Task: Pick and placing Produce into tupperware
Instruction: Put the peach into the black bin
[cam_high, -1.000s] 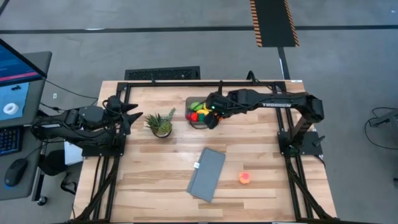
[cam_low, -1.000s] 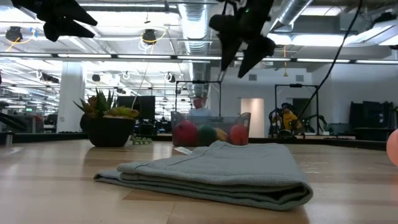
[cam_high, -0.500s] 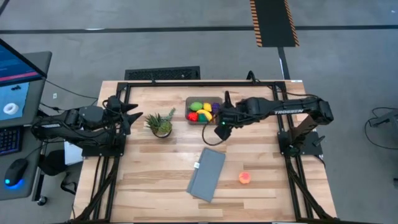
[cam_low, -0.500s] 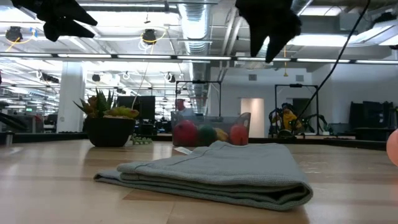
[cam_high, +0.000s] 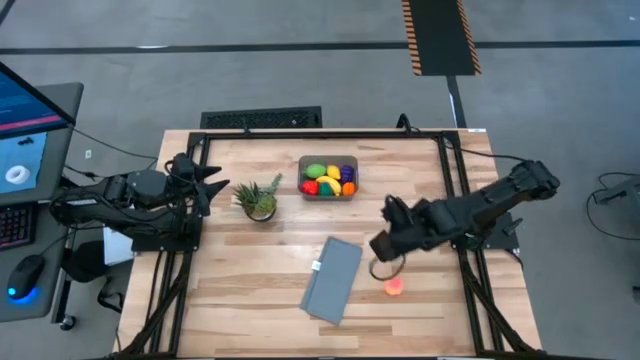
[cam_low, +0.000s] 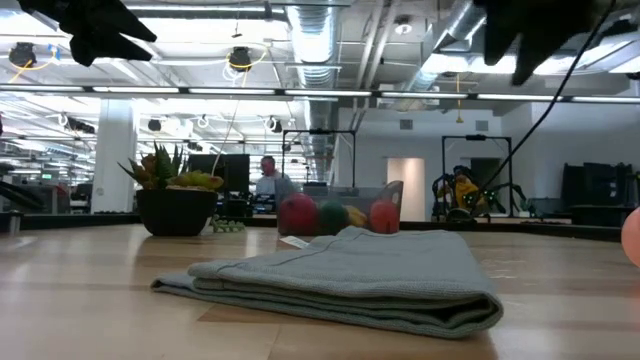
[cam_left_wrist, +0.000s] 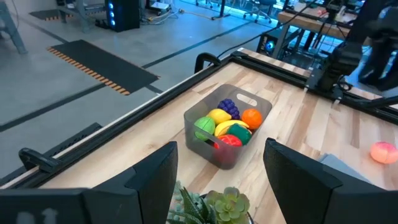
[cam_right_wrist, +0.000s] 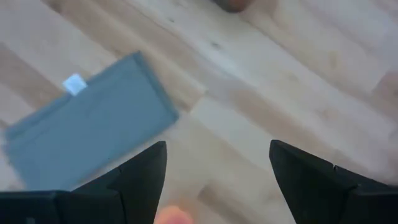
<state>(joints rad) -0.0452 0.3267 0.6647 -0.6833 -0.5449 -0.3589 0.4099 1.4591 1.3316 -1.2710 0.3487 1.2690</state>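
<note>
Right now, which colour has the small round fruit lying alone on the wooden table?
Pink-orange; the high view shows it best.

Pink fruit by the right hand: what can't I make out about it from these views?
- High view: the right hand doesn't touch the pink fruit; fine detail unclear.
- Low view: fruit cut off by the right edge.
- Right wrist view: fruit blurred and cut off by the bottom edge.
- Left wrist view: too small for detail.

Even overhead light on my counter (cam_high: 250, 270), shadows soft; ceiling lamps (cam_low: 240, 58) glare in the low view; my right wrist view motion-blurred.
</note>
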